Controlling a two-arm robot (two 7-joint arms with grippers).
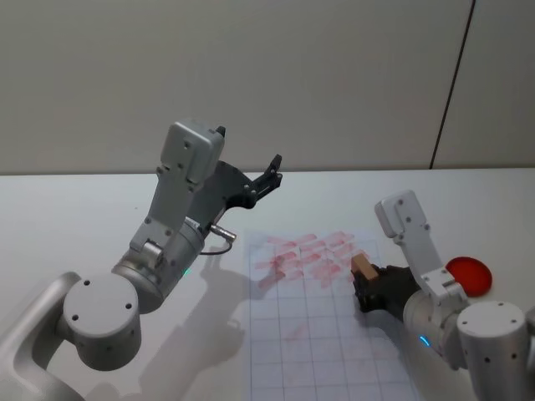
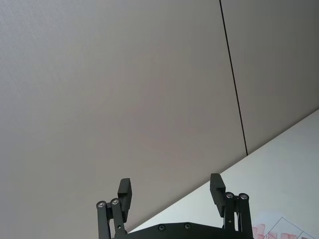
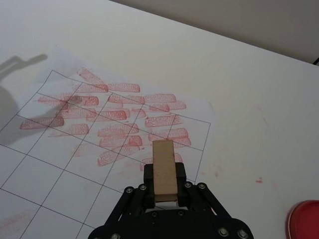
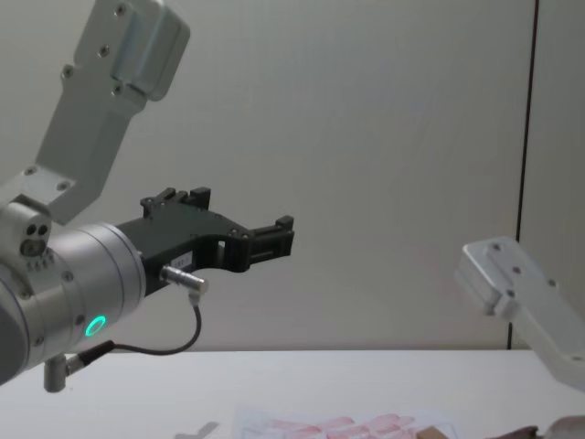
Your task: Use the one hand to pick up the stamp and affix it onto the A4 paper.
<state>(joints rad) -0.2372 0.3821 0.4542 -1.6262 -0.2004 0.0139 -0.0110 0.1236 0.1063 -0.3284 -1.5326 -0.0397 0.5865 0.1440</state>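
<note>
One-handed so far, gripping the stamp (image 3: 164,169) in the closed right hand (image 1: 369,286) over the A4 paper's (image 1: 326,351) right edge, long axis pointing toward the pink prints (image 3: 119,114), likely pressing downward next; left hand (image 2: 171,191) parked high, fingers spread.

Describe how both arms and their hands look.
Both arms are silver-grey with boxy links and round joint caps. The left arm has a green ring light at the wrist and a thin black cable. The right arm shows a small blue light. The left hand and right hand are black, with short fingers and screwed linkages.
</note>
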